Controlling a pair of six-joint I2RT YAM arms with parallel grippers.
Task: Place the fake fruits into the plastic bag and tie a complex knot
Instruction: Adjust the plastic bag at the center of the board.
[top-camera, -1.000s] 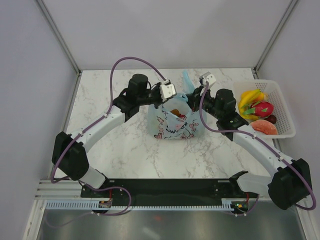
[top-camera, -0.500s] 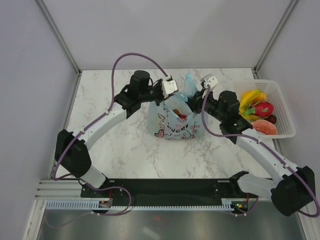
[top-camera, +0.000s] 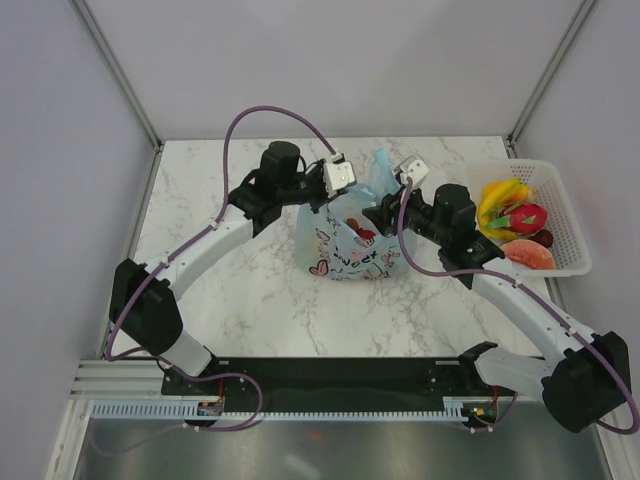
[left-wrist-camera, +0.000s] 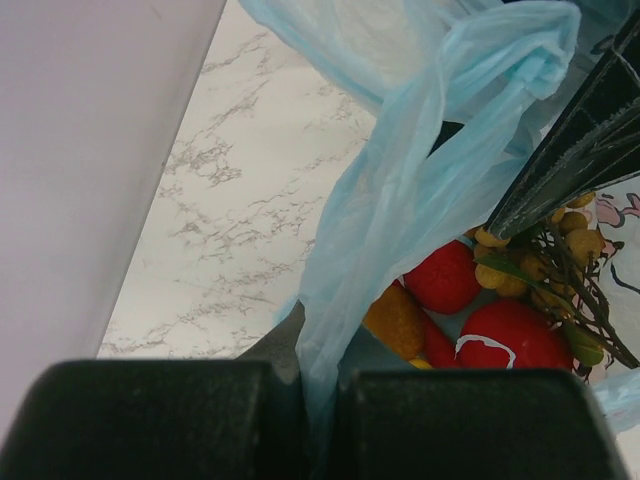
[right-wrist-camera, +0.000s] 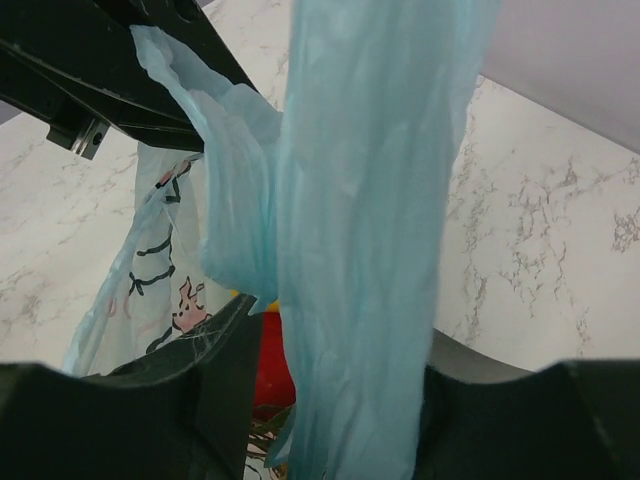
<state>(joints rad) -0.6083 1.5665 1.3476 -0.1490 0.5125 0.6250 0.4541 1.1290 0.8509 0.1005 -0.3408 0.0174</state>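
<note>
Standing mid-way on the white marbled desk (top-camera: 230, 300), the thin translucent light-blue plastic bag (top-camera: 350, 252) holds red, orange and tan toy fruits (left-wrist-camera: 445, 278). Left claw (left-wrist-camera: 315, 400) is clamped shut on one twisted bag handle (left-wrist-camera: 370, 230). Right claw (right-wrist-camera: 340, 400) has its jaws parted, the other handle (right-wrist-camera: 370, 200) hanging between them. Yellow bananas (top-camera: 497, 197) and a pink dragon fruit (top-camera: 526, 217) lie in the white mesh basket (top-camera: 568, 225) at the desk's right.

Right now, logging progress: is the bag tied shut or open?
Open. The bag gapes at its mouth in the left wrist view, with red and tan fruits visible inside, and there is no knot in its handles.
</note>
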